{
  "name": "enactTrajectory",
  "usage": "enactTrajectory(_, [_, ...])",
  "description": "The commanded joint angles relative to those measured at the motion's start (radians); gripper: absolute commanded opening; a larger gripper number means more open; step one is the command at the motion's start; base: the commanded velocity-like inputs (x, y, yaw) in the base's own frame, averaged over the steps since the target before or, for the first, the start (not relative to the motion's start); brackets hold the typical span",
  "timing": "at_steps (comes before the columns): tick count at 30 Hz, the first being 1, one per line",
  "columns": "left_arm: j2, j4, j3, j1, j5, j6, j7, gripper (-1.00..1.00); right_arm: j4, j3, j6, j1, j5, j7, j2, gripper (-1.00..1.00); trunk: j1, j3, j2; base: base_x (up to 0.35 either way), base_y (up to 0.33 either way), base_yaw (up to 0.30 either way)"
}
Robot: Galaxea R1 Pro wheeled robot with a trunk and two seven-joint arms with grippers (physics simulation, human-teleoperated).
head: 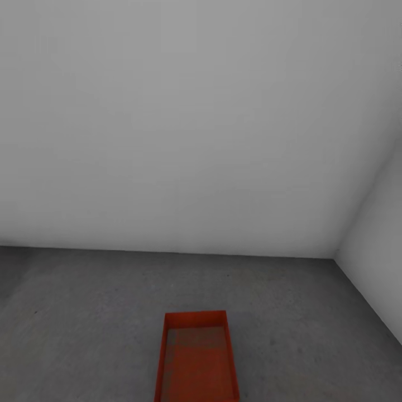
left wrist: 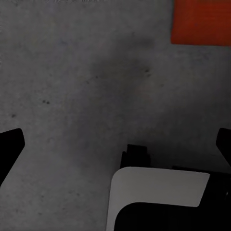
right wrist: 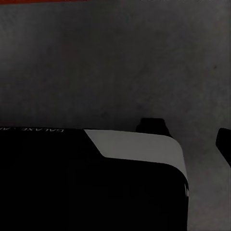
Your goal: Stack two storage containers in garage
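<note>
On the left the dark grey concrete floor [head: 84, 324] runs bare to the foot of the white far wall [head: 184, 123], with wide open room there. In the left wrist view the left claw [left wrist: 118, 144] hangs above the floor, its two dark fingertips [left wrist: 9, 149] at opposite edges of the picture, spread wide with nothing between them; a corner of orange-red shows nearby. Near the middle, at the near edge, one storage container [head: 198, 360] sits on the floor, open side up, long edges running near to far, well apart from both walls. Right of it lies more bare floor up to the right wall [head: 379, 245], which meets the far wall in a corner. The right claw's opening cannot be told: one dark fingertip [right wrist: 225, 144] shows over the floor beside the robot's black-and-white body [right wrist: 96, 183].
</note>
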Motion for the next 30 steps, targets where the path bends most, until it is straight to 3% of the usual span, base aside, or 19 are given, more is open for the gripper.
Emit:
enactTrajectory(1, [0.0, 0.0, -0.002, -0.001, 0.009, 0.003, 0.001, 1.0, 0.003, 0.008, -0.004, -0.001, -0.007, -0.002, 0.001, 1.0, 0.0, 0.0, -0.001, 0.0, 0.0, 0.0])
enactTrajectory(16, [-0.001, 0.0, -0.003, -0.001, 0.008, 0.006, 0.003, 1.0, 0.003, 0.008, -0.002, -0.001, -0.007, -0.004, 0.002, 1.0, 0.0, 0.022, -0.001, 0.0, 0.0, 0.0])
enactTrajectory(30, [-0.001, 0.0, -0.003, -0.001, 0.008, 0.006, 0.002, 1.0, 0.003, 0.008, -0.003, -0.001, -0.008, -0.004, 0.002, 1.0, 0.0, 0.024, -0.001, 0.0, 0.0, 0.0])
